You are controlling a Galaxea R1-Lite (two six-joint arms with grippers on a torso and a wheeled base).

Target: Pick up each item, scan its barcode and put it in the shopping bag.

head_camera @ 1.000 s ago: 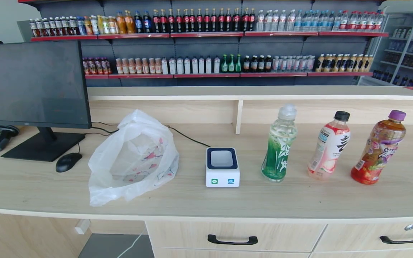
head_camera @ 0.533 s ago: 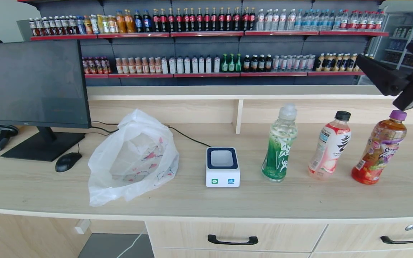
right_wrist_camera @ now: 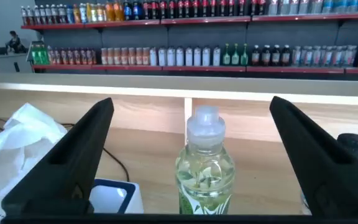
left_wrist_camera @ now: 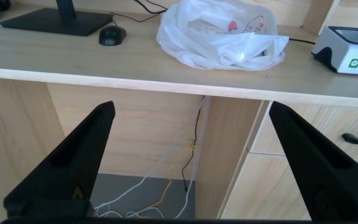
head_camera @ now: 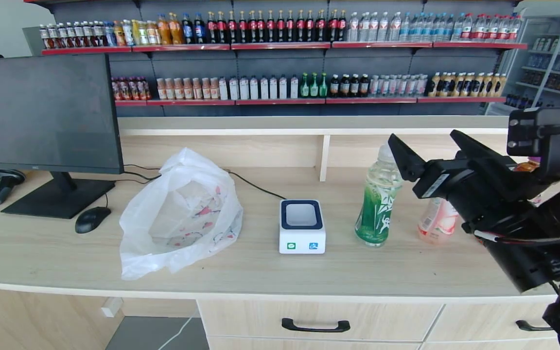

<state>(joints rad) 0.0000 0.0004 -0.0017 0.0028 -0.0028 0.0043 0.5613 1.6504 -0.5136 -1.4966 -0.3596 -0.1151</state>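
Three drink bottles stand on the counter's right half. The green-labelled bottle (head_camera: pixel 379 204) (right_wrist_camera: pixel 205 168) is leftmost. The pink bottle (head_camera: pixel 436 221) is partly hidden, with its black cap (right_wrist_camera: pixel 356 146) showing. Just a sliver of the purple-capped orange bottle (head_camera: pixel 525 166) peeks out behind the arm. My right gripper (head_camera: pixel 430 150) (right_wrist_camera: pixel 191 102) is open, level with the bottle tops and pointed at the green bottle, holding nothing. The white scanner (head_camera: pixel 301 226) (left_wrist_camera: pixel 350 50) sits mid-counter beside the shopping bag (head_camera: pixel 183 214) (left_wrist_camera: pixel 222 34). My left gripper (left_wrist_camera: pixel 191 111) hangs open in front of the counter edge.
A monitor (head_camera: pixel 42 112), a mouse (head_camera: pixel 91 219) and a hand-held scanner (head_camera: pixel 0 187) occupy the counter's left end. A raised ledge (head_camera: pixel 309 125) runs behind the counter, with stocked shelves beyond. Drawers with black handles (head_camera: pixel 315 325) are under the counter.
My right arm has come in from the right and swung left and down, and it now covers the purple-capped bottle and part of the pink one. The bottles, bag and scanner have not moved.
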